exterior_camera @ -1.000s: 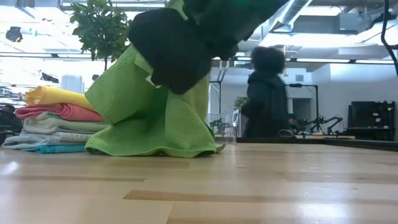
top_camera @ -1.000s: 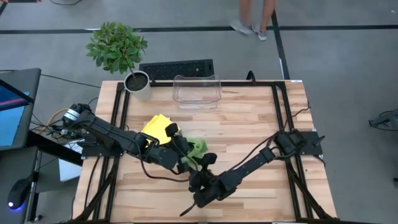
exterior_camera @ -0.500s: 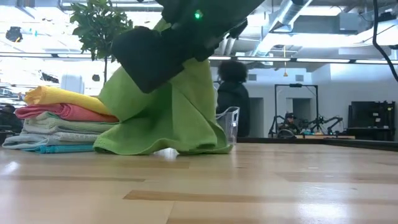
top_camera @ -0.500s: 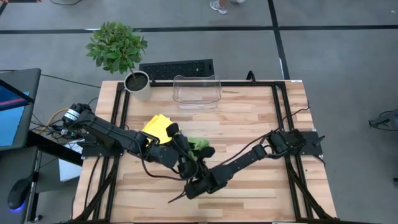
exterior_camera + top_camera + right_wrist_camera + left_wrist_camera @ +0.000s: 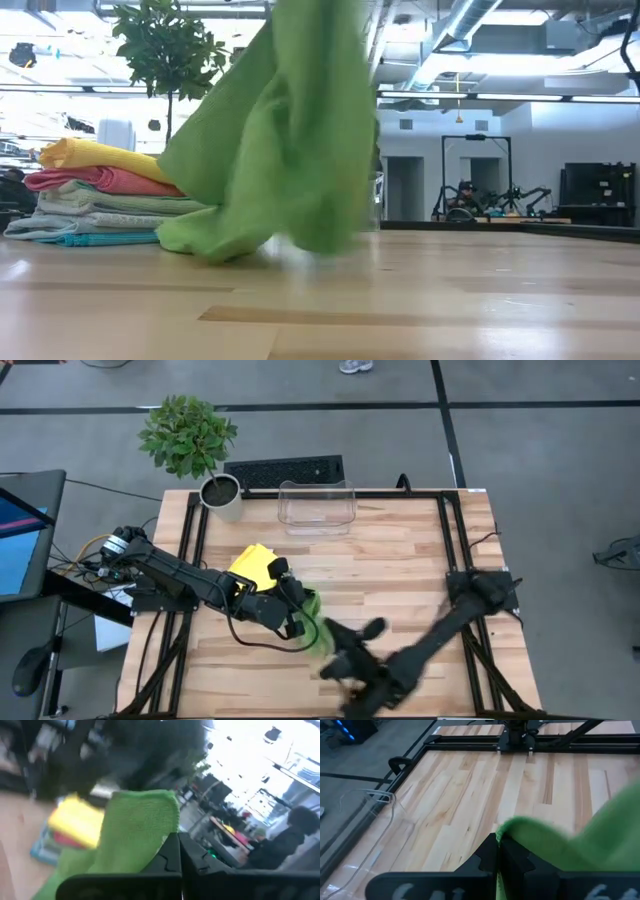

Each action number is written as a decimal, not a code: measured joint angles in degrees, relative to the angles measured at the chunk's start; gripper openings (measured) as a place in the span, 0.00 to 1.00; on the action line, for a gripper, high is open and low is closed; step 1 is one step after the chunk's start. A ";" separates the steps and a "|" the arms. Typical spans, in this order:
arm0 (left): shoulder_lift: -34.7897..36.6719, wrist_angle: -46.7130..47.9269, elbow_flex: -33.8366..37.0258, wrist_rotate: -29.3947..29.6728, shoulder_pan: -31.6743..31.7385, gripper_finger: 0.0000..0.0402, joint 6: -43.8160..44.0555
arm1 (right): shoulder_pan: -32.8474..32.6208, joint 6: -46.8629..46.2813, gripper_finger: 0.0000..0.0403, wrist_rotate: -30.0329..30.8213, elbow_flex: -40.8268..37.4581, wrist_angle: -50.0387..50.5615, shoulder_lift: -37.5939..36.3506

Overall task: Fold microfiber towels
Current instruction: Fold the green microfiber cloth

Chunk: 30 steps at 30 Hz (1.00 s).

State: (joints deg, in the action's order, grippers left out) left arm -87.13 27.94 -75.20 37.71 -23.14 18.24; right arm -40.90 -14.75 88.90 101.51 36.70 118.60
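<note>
Right tool (image 5: 335,660) has just snapped closed on the lime towel (image 5: 280,140) and swung toward the counter's (image 5: 400,575) near edge, lifting it. Left tool (image 5: 499,851) stays clamped on another corner. Towel hangs stretched between them, probably mid-fold; the folded stack (image 5: 85,195) sits beside.

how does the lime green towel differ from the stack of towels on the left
The lime green towel hangs lifted and unfolded, only its lower edge on the table; the stack of towels lies flat and folded. The green one is pinched by both the left hand and the right hand; nothing holds the stack. It is a single colour; the stack shows yellow, pink, pale green and teal. Both are soft cloth.
</note>
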 joint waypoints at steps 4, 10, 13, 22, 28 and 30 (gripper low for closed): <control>0.00 -0.83 -0.11 -1.11 0.00 0.00 -1.27 | -3.78 -7.94 0.01 1.24 0.02 9.89 -8.56; -0.04 -0.08 -4.50 -2.69 0.00 0.00 -8.49 | -4.32 -22.30 0.01 -0.76 -2.52 26.09 -17.78; -0.04 0.73 -5.68 -3.03 0.00 0.02 -10.51 | -4.30 -32.20 0.01 -2.38 -3.62 34.59 -20.79; -5.09 9.06 -5.66 -10.10 0.07 0.33 -8.38 | -6.85 -50.68 0.01 -9.38 -10.80 42.60 -22.78; -14.01 10.71 -5.60 -12.41 -0.75 0.51 0.51 | -9.07 -59.51 0.01 -14.07 -15.58 42.27 -22.81; -16.71 12.53 -5.28 -13.51 -2.41 0.53 4.01 | -9.91 -62.46 0.02 -15.19 -17.66 41.44 -22.81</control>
State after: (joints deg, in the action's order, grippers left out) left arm -103.84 40.48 -80.48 24.20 -25.55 22.25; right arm -50.80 -77.21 73.71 83.85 78.14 95.79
